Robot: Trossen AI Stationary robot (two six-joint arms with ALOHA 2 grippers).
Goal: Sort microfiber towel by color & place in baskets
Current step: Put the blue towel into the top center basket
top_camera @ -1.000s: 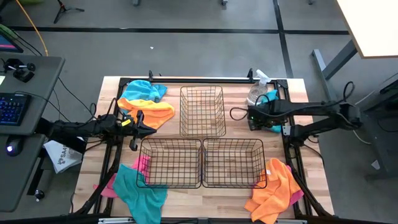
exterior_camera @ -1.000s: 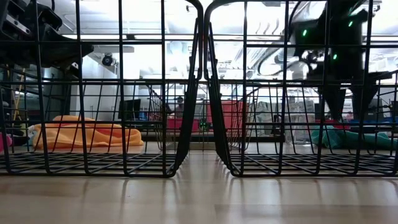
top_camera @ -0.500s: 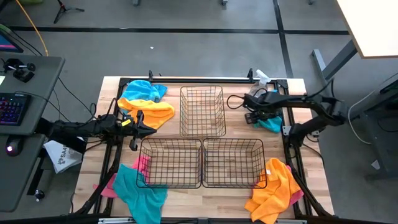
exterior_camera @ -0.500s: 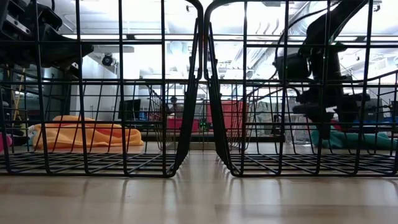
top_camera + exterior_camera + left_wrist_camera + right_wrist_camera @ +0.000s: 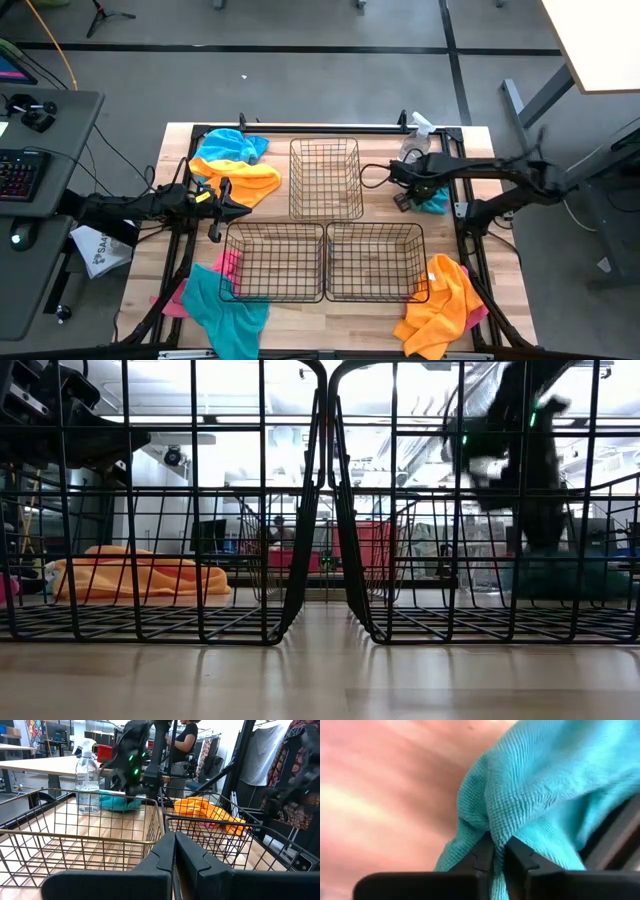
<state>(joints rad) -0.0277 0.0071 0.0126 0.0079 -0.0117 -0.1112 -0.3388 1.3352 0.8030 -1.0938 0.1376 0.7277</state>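
Note:
A teal towel (image 5: pixel 434 201) lies at the table's far right, beside the spray bottle, and my right gripper (image 5: pixel 403 197) is shut on it at its left edge. Three wire baskets stand mid-table: one far (image 5: pixel 325 178), one near left (image 5: pixel 275 262), one near right (image 5: pixel 375 262). A blue towel (image 5: pixel 232 146) and an orange towel (image 5: pixel 243 181) lie far left. A teal towel over a pink one (image 5: pixel 222 305) lies near left. An orange towel (image 5: pixel 443 303) lies near right. My left gripper (image 5: pixel 216 204) waits shut left of the baskets. My right gripper pinches a raised fold of the teal towel (image 5: pixel 494 827) between its two fingers (image 5: pixel 517 851). The cloth bunches up into a ridge at the fingertips. The rest of the towel (image 5: pixel 562 576) lies on the table.
A clear spray bottle (image 5: pixel 414 146) stands just beyond the right gripper at the far right. The basket walls (image 5: pixel 100 827) stand directly ahead of my left gripper. A person stands in the room beyond the table (image 5: pixel 184 740). Bare wood shows between the far basket and the right arm.
My right gripper has come down onto the teal towel's left edge and turned at the wrist. It has taken hold of a fold and is moving, blurred, in the low view. My left arm has kept still.

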